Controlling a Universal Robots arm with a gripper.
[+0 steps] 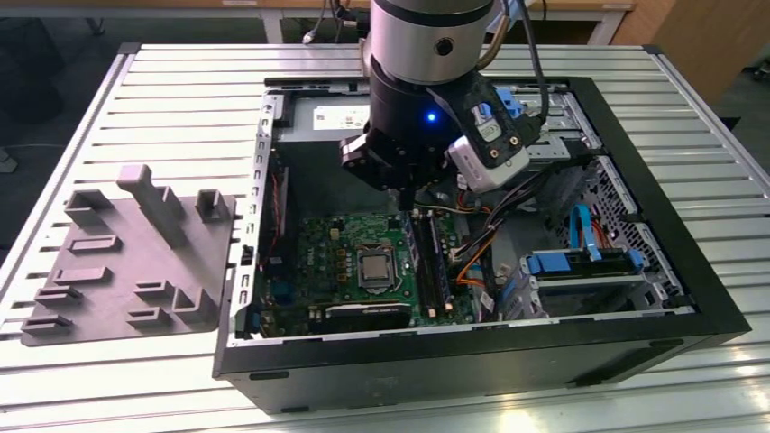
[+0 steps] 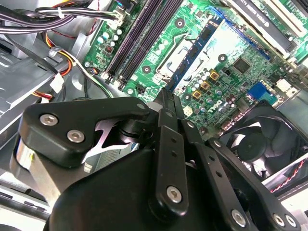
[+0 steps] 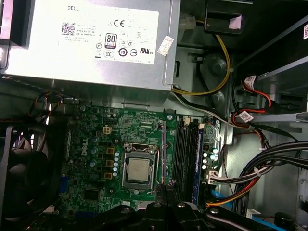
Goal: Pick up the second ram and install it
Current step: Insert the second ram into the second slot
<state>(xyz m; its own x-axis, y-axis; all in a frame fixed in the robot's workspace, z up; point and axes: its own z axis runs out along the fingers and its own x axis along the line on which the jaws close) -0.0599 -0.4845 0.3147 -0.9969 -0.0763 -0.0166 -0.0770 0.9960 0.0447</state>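
**Second ram pinched in my gripper, over the board**

My gripper (image 1: 408, 206) hangs at the centre of the exterior view. It points down into the open computer case (image 1: 626, 336), with its tip close above the motherboard (image 1: 343, 248). It is at the far end of the memory slots (image 1: 434, 271), toward the upper part of the frame.

The jaws are drawn together on the second ram (image 3: 163, 154). In the first wrist view I see it edge-on, a thin strip running straight out from the gripper's tip. It lies parallel to the slots, over the narrow band of green board between them and the processor (image 3: 138, 169), just beside the nearest slot. In the second wrist view the same stick (image 2: 197, 48) runs from the tip as a bluish strip, again in line with the slots. I cannot tell whether its lower edge touches the board or hangs clear of it.

The grey power supply (image 3: 91, 43) sits past the far edge of the board. Bundled cables (image 3: 262, 168) run along the slot side, and the case fan (image 2: 260, 139) lies on the processor side.

At the exterior view's left, in the lower part of the frame, the grey moulded tray (image 1: 121, 271) rests on the slatted table (image 1: 180, 90), well apart from my gripper.
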